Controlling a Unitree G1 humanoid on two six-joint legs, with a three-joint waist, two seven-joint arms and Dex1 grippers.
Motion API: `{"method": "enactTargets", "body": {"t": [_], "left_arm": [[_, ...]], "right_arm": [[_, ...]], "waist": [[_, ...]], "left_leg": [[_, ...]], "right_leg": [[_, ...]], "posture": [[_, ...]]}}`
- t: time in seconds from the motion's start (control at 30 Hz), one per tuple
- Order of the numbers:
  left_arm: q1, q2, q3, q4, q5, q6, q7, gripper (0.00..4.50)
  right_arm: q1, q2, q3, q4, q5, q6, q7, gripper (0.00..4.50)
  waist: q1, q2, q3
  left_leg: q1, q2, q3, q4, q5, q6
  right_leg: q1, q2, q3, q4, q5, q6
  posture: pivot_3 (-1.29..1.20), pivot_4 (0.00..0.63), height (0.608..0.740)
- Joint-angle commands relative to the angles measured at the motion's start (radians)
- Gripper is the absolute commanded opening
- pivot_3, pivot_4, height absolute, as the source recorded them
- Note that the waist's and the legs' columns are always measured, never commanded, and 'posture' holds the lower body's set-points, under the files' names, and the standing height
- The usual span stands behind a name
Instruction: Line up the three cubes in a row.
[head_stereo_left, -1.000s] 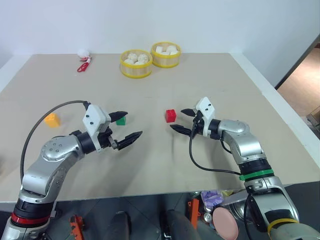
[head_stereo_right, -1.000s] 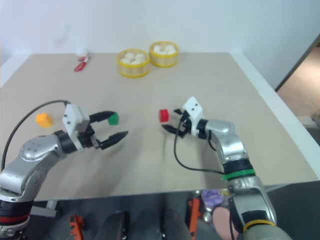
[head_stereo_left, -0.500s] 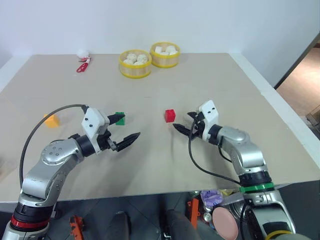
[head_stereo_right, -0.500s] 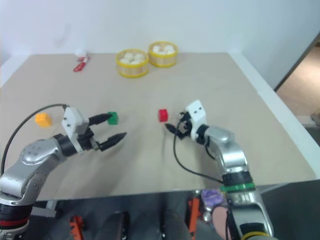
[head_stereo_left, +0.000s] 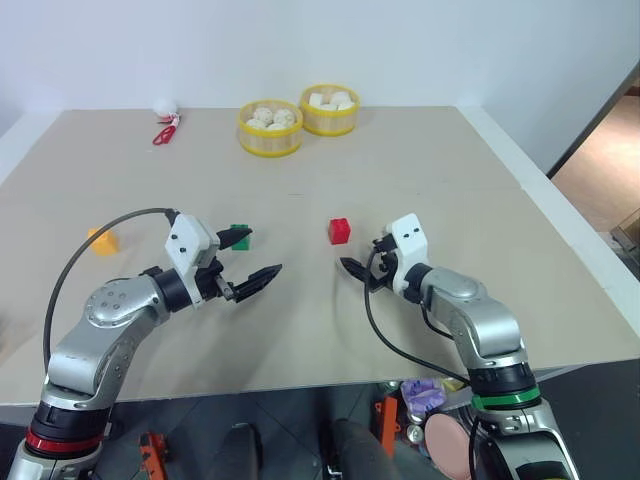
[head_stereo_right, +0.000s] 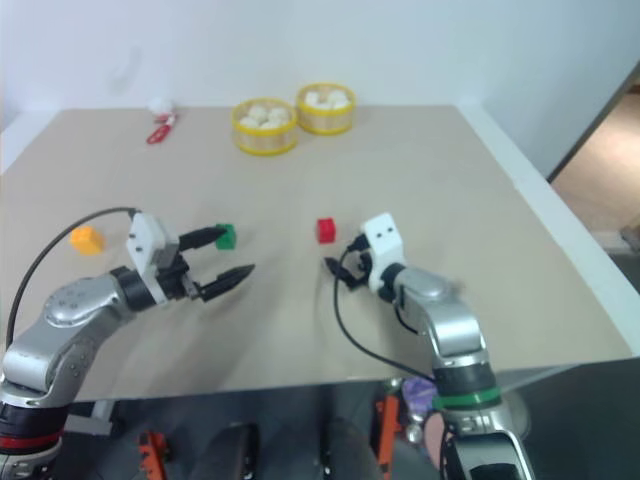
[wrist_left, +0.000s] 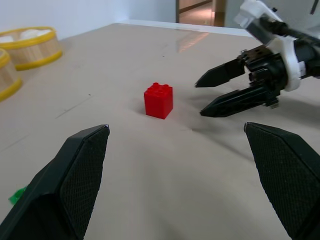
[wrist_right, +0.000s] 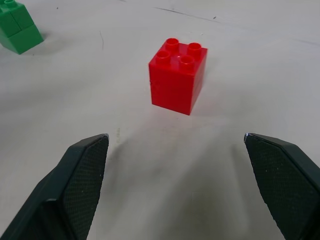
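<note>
Both grippers spread wide and empty, cubes not yet in a row.
The right gripper (head_stereo_left: 358, 269) is aimed at the red cube (head_stereo_left: 340, 231), apparently for a grasp; the left gripper (head_stereo_left: 252, 262) is held beside the green cube (head_stereo_left: 240, 236), the orange-yellow cube (head_stereo_left: 103, 240) well apart.

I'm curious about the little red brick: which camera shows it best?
The right wrist view: the red brick sits close, studs clear. The left wrist view shows it farther off; both head views show only a tiny red block.
</note>
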Motion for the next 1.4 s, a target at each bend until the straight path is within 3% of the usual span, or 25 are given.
{"method": "enactTargets", "body": {"t": [0.03, 0.47, 1.07, 1.27, 1.4], "left_arm": [[-0.009, 0.014, 0.000, -0.007, -0.004, -0.019, -0.039, 4.46], [0.025, 0.012, -0.013, 0.006, 0.031, -0.025, -0.070, 4.46], [0.088, -0.017, 0.001, -0.043, 0.056, -0.025, 0.003, 4.46], [0.105, -0.015, 0.014, -0.055, 0.057, -0.028, 0.025, 4.50], [0.121, -0.004, 0.039, -0.056, 0.050, -0.031, 0.026, 4.50]], "right_arm": [[-0.055, 0.010, -0.013, 0.048, -0.025, -0.032, -0.036, 4.50], [-0.130, 0.066, 0.017, 0.190, -0.062, -0.102, -0.046, 4.50], [-0.275, 0.146, 0.022, 0.478, -0.114, -0.244, -0.068, 4.50], [-0.293, 0.130, 0.017, 0.523, -0.114, -0.285, -0.053, 2.81], [-0.303, 0.124, 0.014, 0.544, -0.114, -0.301, -0.046, 1.30]], "waist": [[0.000, 0.000, 0.000], [-0.001, 0.000, 0.000], [-0.006, 0.000, 0.000], [-0.007, 0.000, 0.000], [-0.007, 0.000, 0.000]], "left_leg": [[0.000, 0.000, 0.000, 0.000, 0.000, 0.000], [0.000, 0.000, 0.000, 0.000, 0.000, 0.000], [-0.001, 0.001, 0.000, -0.001, 0.000, 0.000], [-0.001, 0.001, 0.000, -0.001, 0.000, 0.000], [-0.001, 0.001, 0.000, -0.001, 0.000, 0.000]], "right_leg": [[0.000, 0.000, 0.000, 0.000, 0.000, 0.000], [0.000, 0.000, 0.000, 0.000, 0.000, 0.000], [0.000, 0.001, 0.000, 0.000, 0.000, 0.000], [0.000, 0.001, 0.000, 0.000, 0.000, 0.000], [0.000, 0.001, 0.000, 0.000, 0.000, 0.000]], "posture": [[0.00, 0.150, 0.740], [0.00, 0.150, 0.740], [0.00, 0.150, 0.740], [0.00, 0.150, 0.740], [0.00, 0.150, 0.740]]}}
